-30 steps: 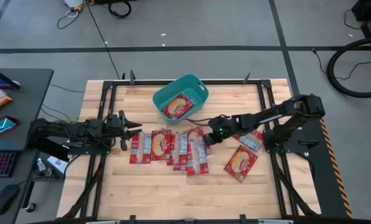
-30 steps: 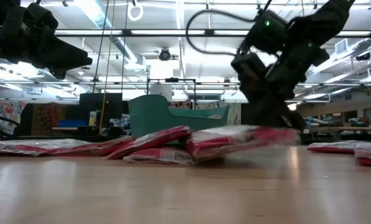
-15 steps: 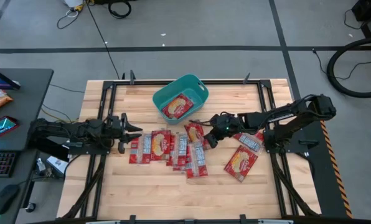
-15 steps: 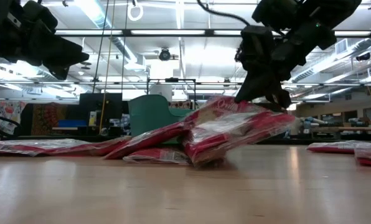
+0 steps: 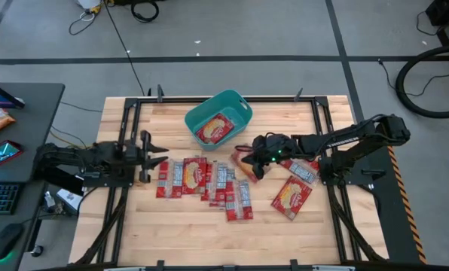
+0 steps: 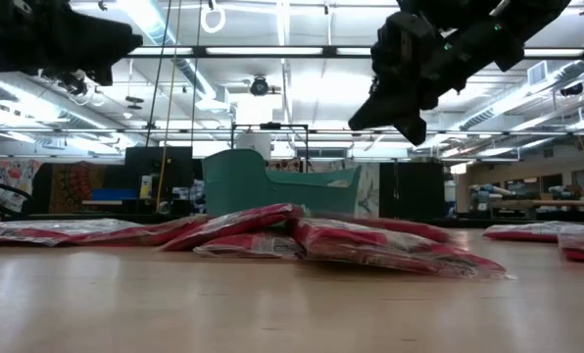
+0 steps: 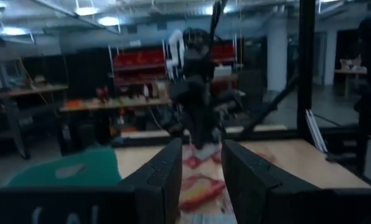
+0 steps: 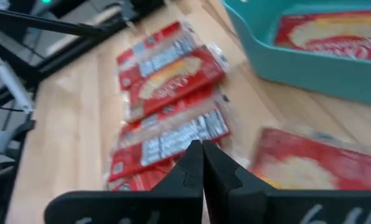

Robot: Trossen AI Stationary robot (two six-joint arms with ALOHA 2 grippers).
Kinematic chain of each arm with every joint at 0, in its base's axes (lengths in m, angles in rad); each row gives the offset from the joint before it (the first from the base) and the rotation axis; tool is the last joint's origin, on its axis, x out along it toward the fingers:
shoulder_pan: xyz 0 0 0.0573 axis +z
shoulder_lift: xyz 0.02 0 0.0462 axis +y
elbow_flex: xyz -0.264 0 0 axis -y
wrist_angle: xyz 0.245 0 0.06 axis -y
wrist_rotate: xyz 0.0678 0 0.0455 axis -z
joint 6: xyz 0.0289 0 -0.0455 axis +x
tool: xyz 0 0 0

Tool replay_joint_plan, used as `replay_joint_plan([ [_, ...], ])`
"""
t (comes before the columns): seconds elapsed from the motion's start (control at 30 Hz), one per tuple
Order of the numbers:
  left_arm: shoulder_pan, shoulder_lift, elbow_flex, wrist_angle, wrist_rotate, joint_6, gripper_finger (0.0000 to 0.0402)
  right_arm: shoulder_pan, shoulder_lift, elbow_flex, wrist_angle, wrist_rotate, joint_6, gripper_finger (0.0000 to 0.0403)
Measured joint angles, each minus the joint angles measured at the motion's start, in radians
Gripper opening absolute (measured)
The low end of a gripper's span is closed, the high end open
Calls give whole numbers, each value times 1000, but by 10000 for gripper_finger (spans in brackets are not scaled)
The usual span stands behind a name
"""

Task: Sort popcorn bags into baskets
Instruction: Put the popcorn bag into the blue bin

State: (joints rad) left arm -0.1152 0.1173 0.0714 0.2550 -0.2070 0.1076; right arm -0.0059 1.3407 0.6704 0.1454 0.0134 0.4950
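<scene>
Several red popcorn bags (image 5: 202, 179) lie overlapping in a row at the table's middle; they also show in the low view (image 6: 272, 230). Two more bags (image 5: 292, 197) lie at the right. The teal basket (image 5: 239, 109) stands at the far middle with one bag (image 5: 215, 129) flat inside. My right gripper (image 5: 245, 162) is shut and empty, raised above the row's right end (image 6: 400, 113); the wrist view shows its fingertips (image 8: 201, 155) closed over the bags. My left gripper (image 5: 155, 154) is open and empty, raised left of the row (image 7: 201, 168).
The table's near half (image 5: 209, 233) is bare wood. Black frame rails (image 5: 126, 113) run along the left and right sides. A desk with a keyboard and phone (image 5: 6, 150) stands left of the table.
My right gripper raised one end of a bag at the row's right end, tilting it up. The bag then dropped and now lies flat on the pile, while the gripper kept rising without it. My left gripper has gone up a little.
</scene>
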Motion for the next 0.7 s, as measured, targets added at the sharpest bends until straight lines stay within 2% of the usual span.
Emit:
replay_joint_plan([
  [0.33, 0, 0, 0, -3, -2, -128, 119, -6, 0, 1, 16, -36, 32, 5],
  [0.5, 0, 0, 0, -53, -43, -161, 119, -7, 0, 1, -128, 38, -29, 16],
  [0.7, 0, 26, 0, -77, -166, -198, 119, 33, 15, 0, -131, 137, -217, 36],
])
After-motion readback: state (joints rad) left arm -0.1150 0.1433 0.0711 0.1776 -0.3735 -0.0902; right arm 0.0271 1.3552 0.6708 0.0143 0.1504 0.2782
